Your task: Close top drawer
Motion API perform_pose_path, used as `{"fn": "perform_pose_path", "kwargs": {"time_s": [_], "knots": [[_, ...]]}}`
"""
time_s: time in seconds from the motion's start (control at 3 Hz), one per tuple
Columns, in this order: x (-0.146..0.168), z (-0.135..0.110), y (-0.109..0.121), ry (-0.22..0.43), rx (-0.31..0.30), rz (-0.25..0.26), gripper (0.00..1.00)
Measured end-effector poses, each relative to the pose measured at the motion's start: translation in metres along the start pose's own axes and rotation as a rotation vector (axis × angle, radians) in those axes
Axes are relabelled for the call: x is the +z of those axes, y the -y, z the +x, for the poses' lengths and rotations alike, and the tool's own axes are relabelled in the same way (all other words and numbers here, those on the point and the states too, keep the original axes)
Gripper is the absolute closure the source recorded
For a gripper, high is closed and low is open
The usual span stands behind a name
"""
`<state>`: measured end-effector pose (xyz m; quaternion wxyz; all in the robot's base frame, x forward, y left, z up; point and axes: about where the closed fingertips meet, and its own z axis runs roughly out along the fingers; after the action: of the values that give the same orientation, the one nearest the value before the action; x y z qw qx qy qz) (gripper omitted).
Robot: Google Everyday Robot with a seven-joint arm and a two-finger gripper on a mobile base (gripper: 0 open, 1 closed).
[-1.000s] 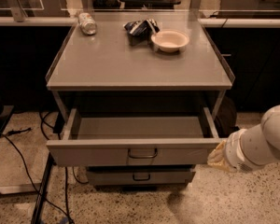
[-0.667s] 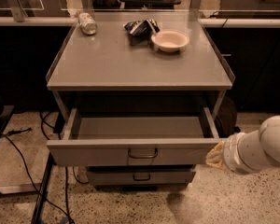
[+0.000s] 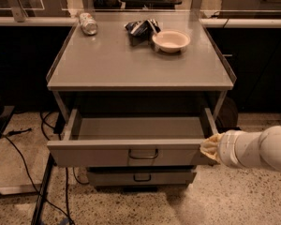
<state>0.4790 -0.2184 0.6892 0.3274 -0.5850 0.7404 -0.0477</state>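
Observation:
The top drawer [image 3: 98, 153] is a wide grey metal drawer pulled far out of the cabinet, its shallow tray bare inside. Its flat front panel has a central metal loop handle [image 3: 143, 154]. My gripper [image 3: 210, 147] comes in from the right on a thick white arm [image 3: 257, 150]. Its yellowish tip sits at the right end of the drawer front, by the front right corner. The fingers are closed.
A slimmer grey drawer [image 3: 141, 176] sits below, slightly out. On the cabinet top [image 3: 136, 60] lie a tipped can [image 3: 88, 23], a crumpled dark bag [image 3: 140, 28] and a pale bowl [image 3: 171, 41]. Black cables [image 3: 18, 149] run on the floor at left.
My arm has shifted left, bringing the gripper tip from beside the drawer to its front right corner. The drawer has not visibly moved.

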Motion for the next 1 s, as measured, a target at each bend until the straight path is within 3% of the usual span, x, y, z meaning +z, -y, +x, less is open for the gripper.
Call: {"fn": "perform_pose_path", "kwargs": {"time_s": [1.0], "knots": [[0.027,-0.002,0.026,0.072,0.002,0.052,1.0]]}}
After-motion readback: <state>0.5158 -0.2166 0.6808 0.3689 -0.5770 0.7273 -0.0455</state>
